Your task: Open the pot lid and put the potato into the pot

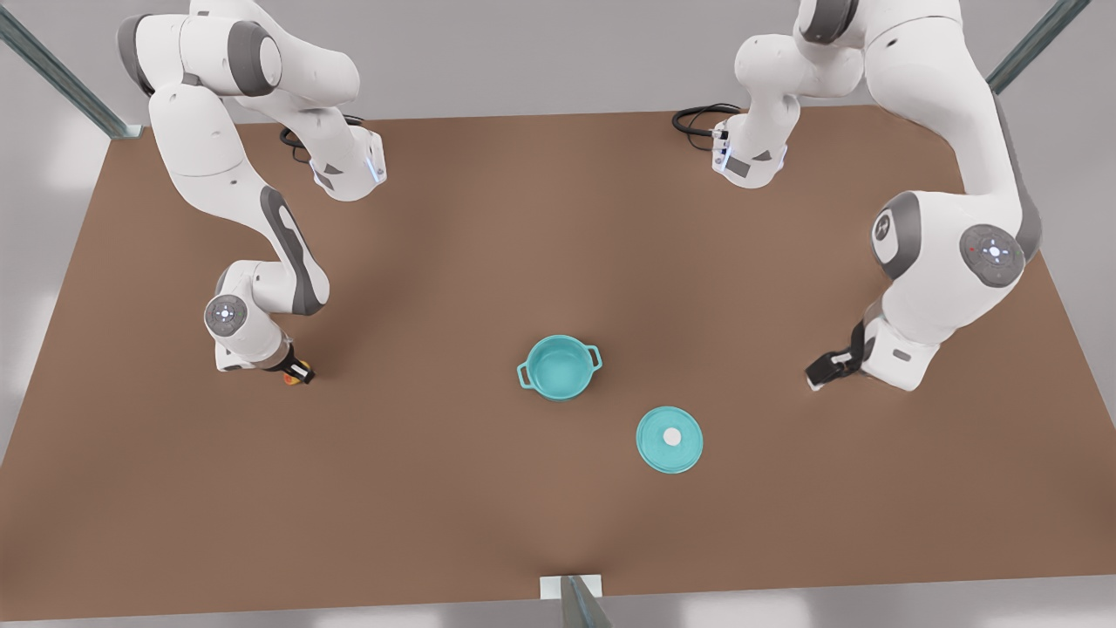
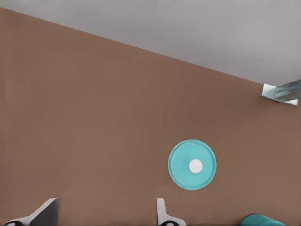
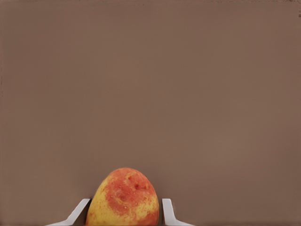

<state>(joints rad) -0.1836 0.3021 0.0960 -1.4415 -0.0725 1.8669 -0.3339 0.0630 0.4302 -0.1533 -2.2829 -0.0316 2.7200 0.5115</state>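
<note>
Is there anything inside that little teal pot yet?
No. The small round teal pot stands open, showing only its teal inside. Its flat teal lid lies beside it on the brown table. The yellow-orange potato sits between the right gripper's fingers.

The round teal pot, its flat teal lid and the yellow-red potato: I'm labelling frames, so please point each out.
Round teal pot [image 1: 559,370]: front view, inside floor.
Flat teal lid [image 1: 656,451]: front view, flat top beside the knob.
Yellow-red potato [image 3: 124,200]: right wrist view, facing skin.

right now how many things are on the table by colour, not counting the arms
teal: 2, the pot and the pot lid
yellow and orange-red: 1, the potato, between the right claw's fingers
total: 3
</note>
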